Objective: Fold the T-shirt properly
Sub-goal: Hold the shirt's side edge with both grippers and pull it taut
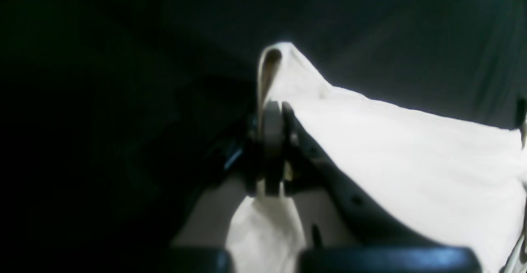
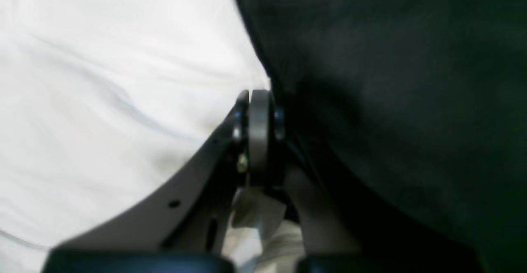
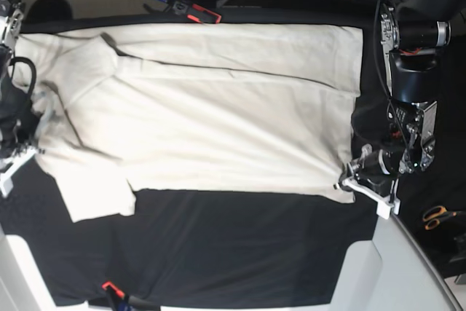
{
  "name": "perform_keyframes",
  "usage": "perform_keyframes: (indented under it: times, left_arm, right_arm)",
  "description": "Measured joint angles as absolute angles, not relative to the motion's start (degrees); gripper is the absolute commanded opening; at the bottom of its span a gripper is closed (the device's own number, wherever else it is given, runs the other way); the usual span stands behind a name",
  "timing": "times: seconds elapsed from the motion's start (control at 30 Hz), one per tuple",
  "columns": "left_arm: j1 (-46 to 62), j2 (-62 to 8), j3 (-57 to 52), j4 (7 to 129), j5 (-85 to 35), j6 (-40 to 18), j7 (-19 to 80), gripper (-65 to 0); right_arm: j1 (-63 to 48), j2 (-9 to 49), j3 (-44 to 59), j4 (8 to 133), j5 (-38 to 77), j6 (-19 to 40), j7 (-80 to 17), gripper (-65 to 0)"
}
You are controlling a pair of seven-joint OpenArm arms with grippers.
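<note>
In the left wrist view, the left gripper (image 1: 273, 118) is showing its jaws pressed together on a raised corner of the T-shirt (image 1: 411, 149). The cream cloth is peaking just above the jaws, with a small dark fold at its tip, and another strip of it is hanging out below them. From there the shirt is spreading off to the right, smooth and bright against the black surface (image 1: 411, 30).

In the right wrist view, the right gripper (image 2: 259, 120) is sitting with its jaws closed at the shirt's edge, where pale cloth is meeting the dark surface. A bit of cloth is showing beneath the jaws, so it appears to be pinching the edge. The T-shirt (image 2: 103, 79) is filling the left half, off-white with soft, shallow wrinkles.

In the base view, the T-shirt (image 3: 218, 114) is lying flat across the upper part of the black table (image 3: 240, 245), plain and printless, with a sleeve pointing down at lower left. The left gripper (image 3: 348, 178) is sitting at the shirt's lower right corner. The right gripper (image 3: 33, 147) is at the shirt's left edge. Orange-handled scissors (image 3: 439, 215) are lying well apart at far right.
</note>
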State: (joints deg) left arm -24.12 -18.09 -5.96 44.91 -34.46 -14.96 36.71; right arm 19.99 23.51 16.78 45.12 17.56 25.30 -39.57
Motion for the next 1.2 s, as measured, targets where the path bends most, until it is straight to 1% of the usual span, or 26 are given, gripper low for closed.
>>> perform_keyframes:
  times: [0.33,0.53,0.77,0.9,1.07,1.1,1.2]
  left_arm:
    - [-24.9,-18.1,-6.2,53.0,-34.6,-14.9,39.3,-65.0]
    - [-24.8,-18.2,-6.2,53.5,-34.5,-14.9,40.4,-65.0]
    - [-23.5,-18.6,-6.2,56.2,-34.5,-14.9,40.6,-65.0]
    - [-22.8,-19.2,-6.2,57.9,-34.6,-14.9,40.6,-65.0]
    - [-20.9,-20.3,-6.2,59.3,-34.8,-14.9,40.6,-65.0]
    - [-20.7,-20.3,-6.2,59.4,-34.7,-14.9,40.6,-65.0]
    - [-19.9,-20.3,-6.2,60.3,-34.6,-14.9,40.6,-65.0]
  right_arm:
    - [21.3,23.8,16.8,46.5,17.7,25.4,-39.0,-65.0]
    - [21.6,23.8,16.8,46.5,17.7,25.5,-36.1,-65.0]
    - [23.0,23.8,16.6,46.5,17.7,25.5,-35.7,-65.0]
    - [23.3,23.8,16.6,46.5,17.6,25.5,-31.7,-65.0]
    - [23.2,23.9,16.5,46.5,17.6,25.5,-31.5,-65.0]
    - [23.2,24.0,16.4,46.5,17.6,25.7,-31.5,-65.0]
    - [23.1,25.1,16.4,46.5,17.6,29.0,-31.4,-65.0]
